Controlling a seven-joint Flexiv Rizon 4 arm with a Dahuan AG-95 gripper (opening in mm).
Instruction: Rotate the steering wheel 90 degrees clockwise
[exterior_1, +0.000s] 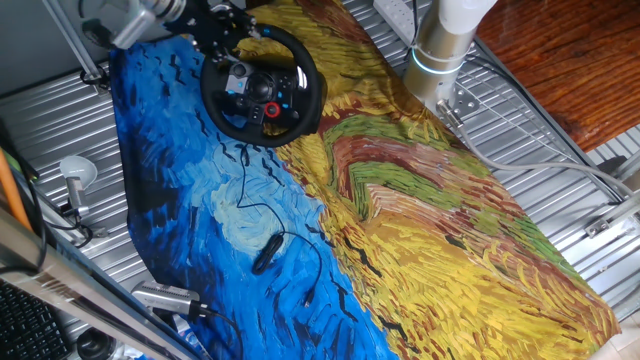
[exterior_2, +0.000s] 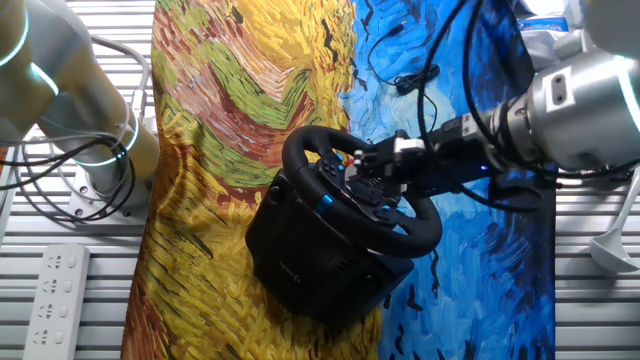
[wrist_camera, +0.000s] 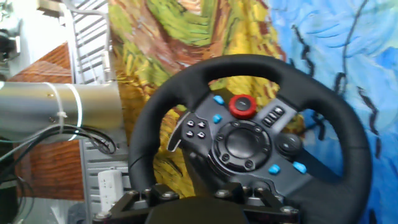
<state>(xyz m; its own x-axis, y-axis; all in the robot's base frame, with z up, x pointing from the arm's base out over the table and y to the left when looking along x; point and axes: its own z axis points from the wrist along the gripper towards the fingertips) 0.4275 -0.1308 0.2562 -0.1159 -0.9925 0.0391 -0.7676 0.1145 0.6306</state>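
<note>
The black steering wheel (exterior_1: 262, 85) stands on its black base (exterior_2: 310, 255) at the far end of the painted cloth; its grey hub carries a red button (wrist_camera: 242, 106) and blue-lit buttons. In the hand view the steering wheel's rim (wrist_camera: 249, 65) fills the frame, and its nearest stretch disappears under my gripper (wrist_camera: 199, 202). In one fixed view my gripper (exterior_1: 228, 40) sits at the rim's top left. In the other fixed view the gripper (exterior_2: 385, 165) reaches in from the right over the rim. The jaws look closed around the rim, though the contact itself is hidden.
A small black oval device (exterior_1: 266, 252) with a thin cable lies on the blue part of the cloth (exterior_1: 220, 200). The arm's silver base (exterior_2: 90, 150) stands beside the cloth, with a white power strip (exterior_2: 55, 290) near it. Ribbed metal table (exterior_1: 560, 190) surrounds the cloth.
</note>
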